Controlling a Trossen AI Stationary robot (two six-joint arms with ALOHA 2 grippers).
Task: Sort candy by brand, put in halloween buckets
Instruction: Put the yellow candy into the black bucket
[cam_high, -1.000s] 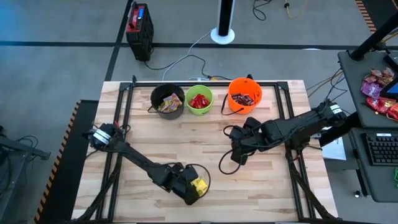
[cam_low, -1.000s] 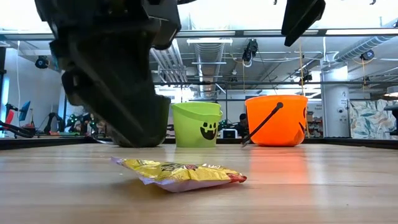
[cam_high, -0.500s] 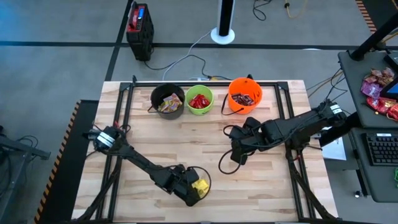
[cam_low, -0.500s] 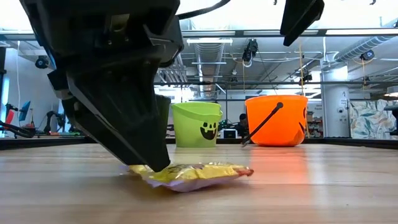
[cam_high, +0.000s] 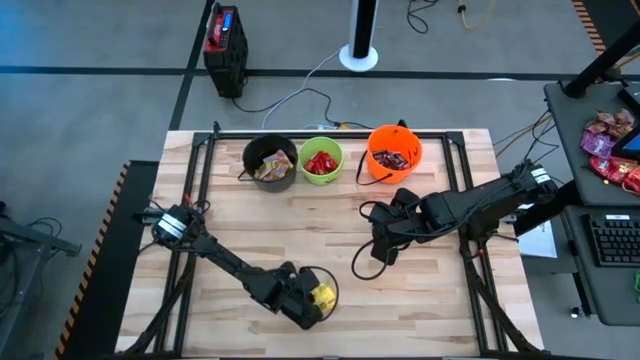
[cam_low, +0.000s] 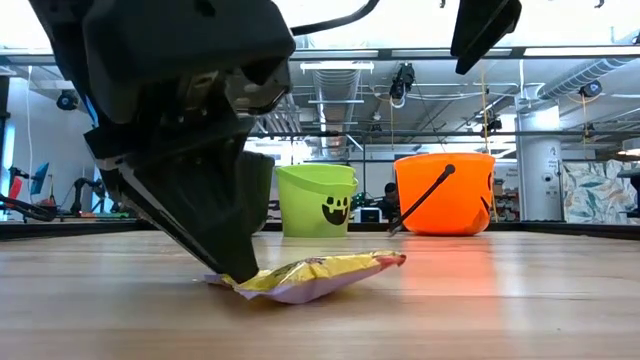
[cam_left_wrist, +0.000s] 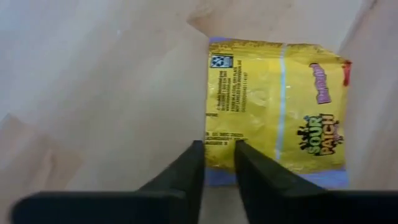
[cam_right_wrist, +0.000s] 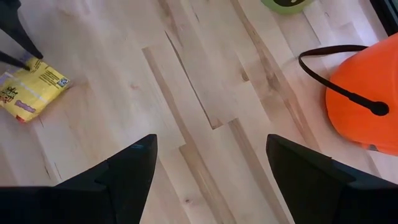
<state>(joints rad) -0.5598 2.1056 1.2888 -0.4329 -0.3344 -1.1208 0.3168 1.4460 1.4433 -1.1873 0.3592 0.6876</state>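
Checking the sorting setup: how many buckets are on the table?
3, in a row at the table's far edge: black bucket on the left, green bucket in the middle, orange bucket on the right. None seems hidden.

The yellow packet reads "SOUR PATCH" in the left wrist view; its fine print and smaller pink wording look too blurred to read.
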